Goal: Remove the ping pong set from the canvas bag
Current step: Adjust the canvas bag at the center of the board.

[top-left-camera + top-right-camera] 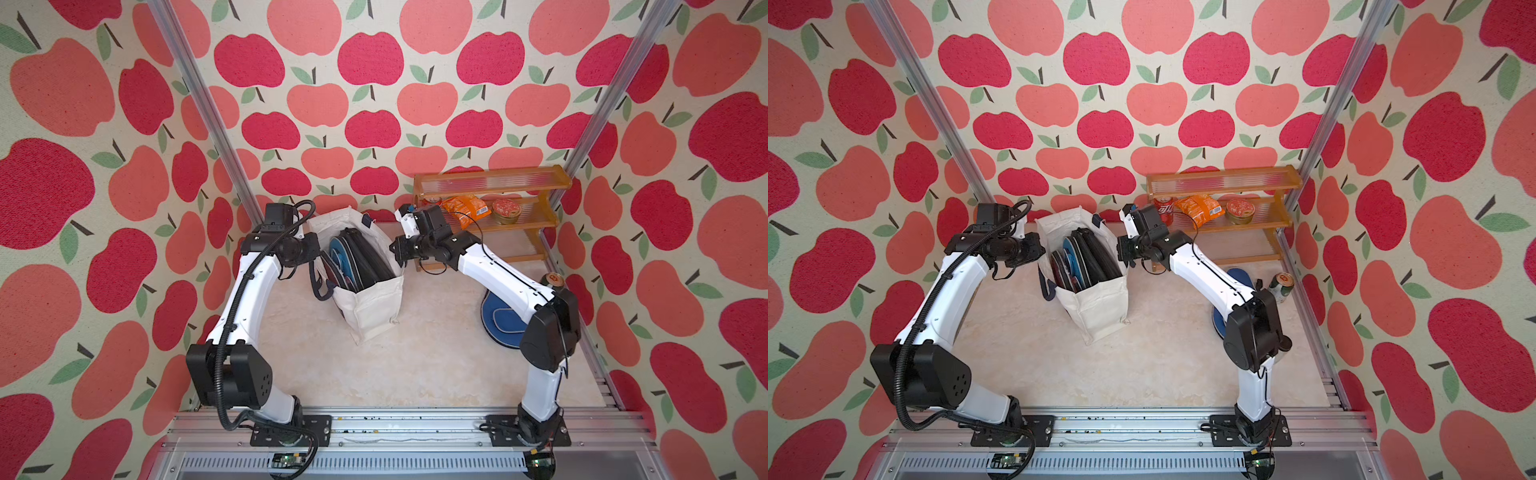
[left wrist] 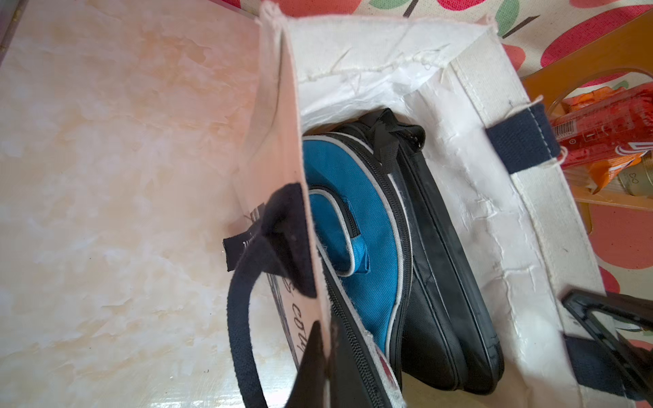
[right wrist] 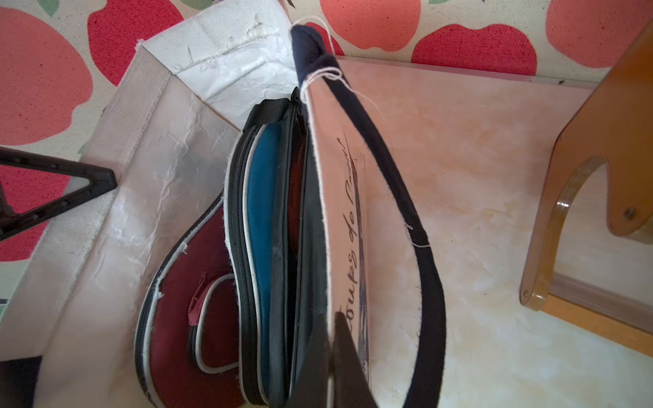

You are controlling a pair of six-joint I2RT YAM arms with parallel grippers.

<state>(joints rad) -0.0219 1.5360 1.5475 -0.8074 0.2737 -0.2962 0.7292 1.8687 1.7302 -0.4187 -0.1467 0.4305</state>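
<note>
While both grippers are pinched on opposite long walls of the canvas bag, we judge the step in hand to be spreading its mouth so that a case can come out. The left gripper is closed on the cloth of one wall beside its navy handle, and the right gripper is closed on the facing wall, the one with printed script.

Most of the ping pong set stands on edge inside the bag: a maroon zip case, a blue zip case and black-edged pouches, packed close together. A second blue zip case lies out on the table under the right arm.

To do this well, we would draw the two walls apart gently and level, without lifting, so the bag stays upright and the cases do not topple. One gripper should then keep its hold as an anchor while the other lets go for a case's top edge.

Both arms rise from the near rail with elbows bowed outward and forearms converging on the bag; the wrists are tipped down over its rim.
</note>
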